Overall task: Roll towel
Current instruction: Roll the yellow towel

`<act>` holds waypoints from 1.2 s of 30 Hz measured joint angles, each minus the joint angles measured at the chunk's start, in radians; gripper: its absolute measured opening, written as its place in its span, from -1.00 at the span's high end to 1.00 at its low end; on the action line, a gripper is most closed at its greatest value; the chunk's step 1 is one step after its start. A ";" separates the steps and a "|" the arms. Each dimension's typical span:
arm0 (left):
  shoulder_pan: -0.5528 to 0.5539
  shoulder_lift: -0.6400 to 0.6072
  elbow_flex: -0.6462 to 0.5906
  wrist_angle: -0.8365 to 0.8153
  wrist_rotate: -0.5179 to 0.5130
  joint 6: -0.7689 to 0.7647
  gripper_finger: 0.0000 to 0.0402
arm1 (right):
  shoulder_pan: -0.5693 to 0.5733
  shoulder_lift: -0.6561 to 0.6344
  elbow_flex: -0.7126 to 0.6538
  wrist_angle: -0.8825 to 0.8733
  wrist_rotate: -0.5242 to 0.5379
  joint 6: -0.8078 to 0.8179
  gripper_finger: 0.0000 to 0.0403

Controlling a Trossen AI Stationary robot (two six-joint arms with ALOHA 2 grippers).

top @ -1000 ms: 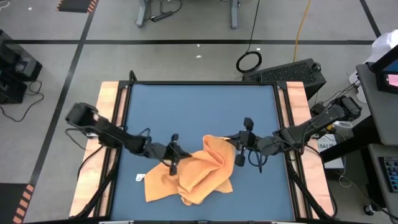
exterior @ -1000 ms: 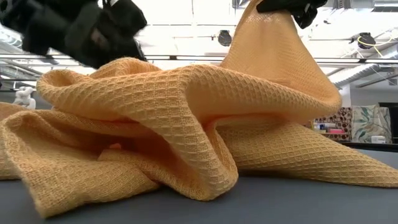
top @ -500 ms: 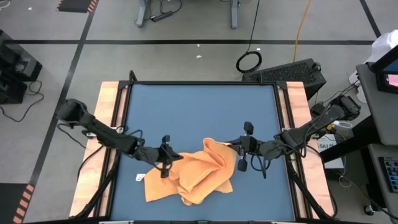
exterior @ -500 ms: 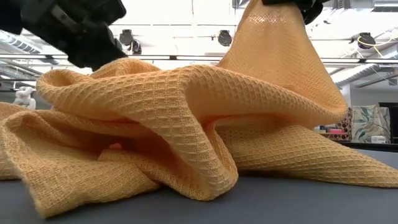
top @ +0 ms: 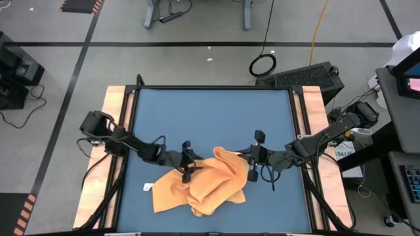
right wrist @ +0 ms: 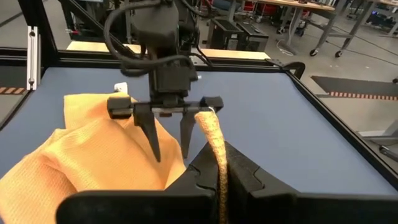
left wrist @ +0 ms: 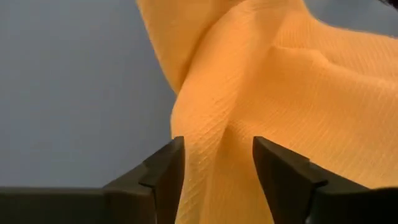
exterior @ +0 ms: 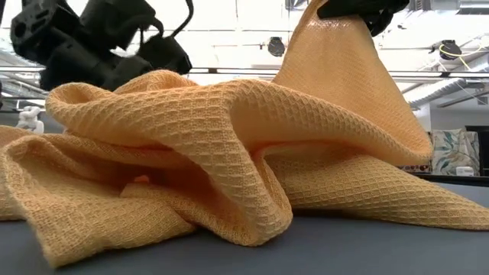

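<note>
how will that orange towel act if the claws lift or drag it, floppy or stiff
Probably very floppy: the towel lies in soft rumpled folds, and the corner pinched by the right claw hangs down in a drape. Likely grippy, not slippery, given its waffle weave. Dragged across the table, it will probably bunch rather than slide flat.

Crumpled towel [exterior: 214, 153] on table [exterior: 344, 248], peak pinched by right gripper [exterior: 359, 8], left gripper [exterior: 164, 53] behind

A robotics lab or workshop. Two arms are mounted at a blue-topped bench [top: 210, 118] with wood side rails, on a grey floor [top: 197, 59] marked with tape lines. A coiled cable [top: 262, 65] lies at 1 o'clock; wheeled tables [right wrist: 298, 25] and ceiling lights [exterior: 276, 46] fill the room beyond.
</note>
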 joint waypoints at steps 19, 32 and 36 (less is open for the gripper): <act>-0.078 -0.372 0.058 -0.069 -0.250 0.282 0.98 | -0.035 -0.045 0.056 0.085 0.230 -0.193 1.00; -0.397 -0.345 0.017 -0.344 -0.285 -0.122 0.90 | -0.034 -0.109 0.097 0.128 0.386 -0.382 1.00; -0.413 -0.247 0.018 -0.320 -0.285 -0.263 0.64 | -0.034 -0.108 0.097 0.118 0.226 -0.278 1.00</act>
